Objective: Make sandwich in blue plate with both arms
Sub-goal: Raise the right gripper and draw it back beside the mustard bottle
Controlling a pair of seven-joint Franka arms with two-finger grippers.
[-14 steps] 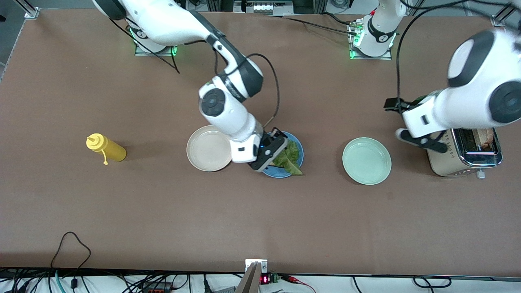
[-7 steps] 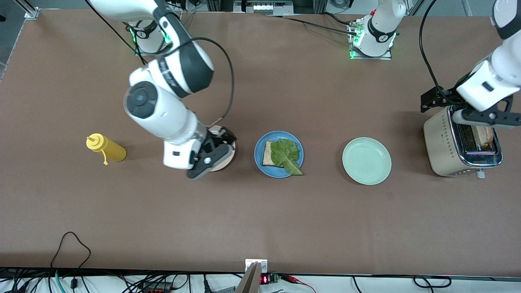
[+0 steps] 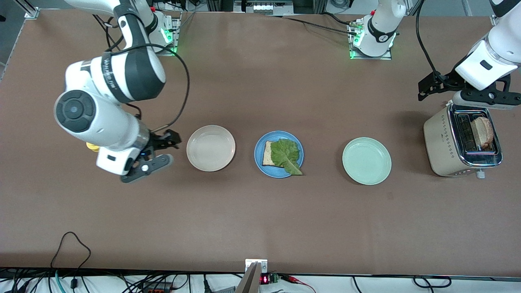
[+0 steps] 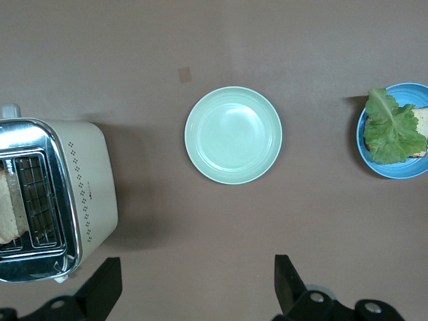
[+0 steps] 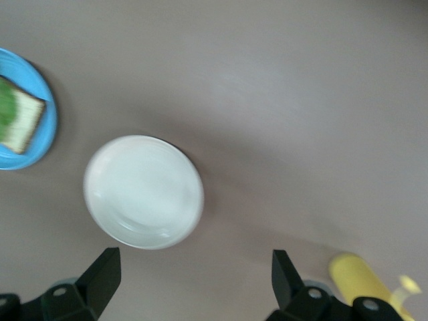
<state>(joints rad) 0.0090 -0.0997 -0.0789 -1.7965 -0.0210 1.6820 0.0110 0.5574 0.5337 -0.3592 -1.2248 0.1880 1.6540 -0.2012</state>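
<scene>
We are looking at a half-built sandwich: one toasted bread slice (image 3: 267,153) is lying flat in the blue plate (image 3: 259,160), with a crinkled lettuce leaf (image 3: 285,155) draped over it and its tip overhanging the rim on the side nearer the front camera. The blue plate is sitting between the cream plate (image 3: 210,147) and the pale green plate (image 3: 366,160).

The second slice (image 3: 482,131) is standing upright in a slot of the toaster (image 3: 445,150), at the left arm's end of the table. We are judging it light, stiff and crumbly, so the exposed top edge looks like the place to pinch, gently. The lettuce is limp and light and could slide when bread lands on it.

The left gripper (image 3: 464,89) is hovering over the table just beside the toaster, fingers spread wide and holding nothing. The right gripper (image 3: 156,152) is hanging over the table between the cream plate and the yellow squeeze bottle (image 3: 93,146), also spread apart and empty; that arm is withdrawing from the blue plate.

The front view is hiding most of the bottle under the right arm, while the right wrist view is showing its yellow body (image 5: 364,282). The left wrist view is showing the toaster's slots from directly above, with the slice (image 4: 8,215) at the frame's edge.
</scene>
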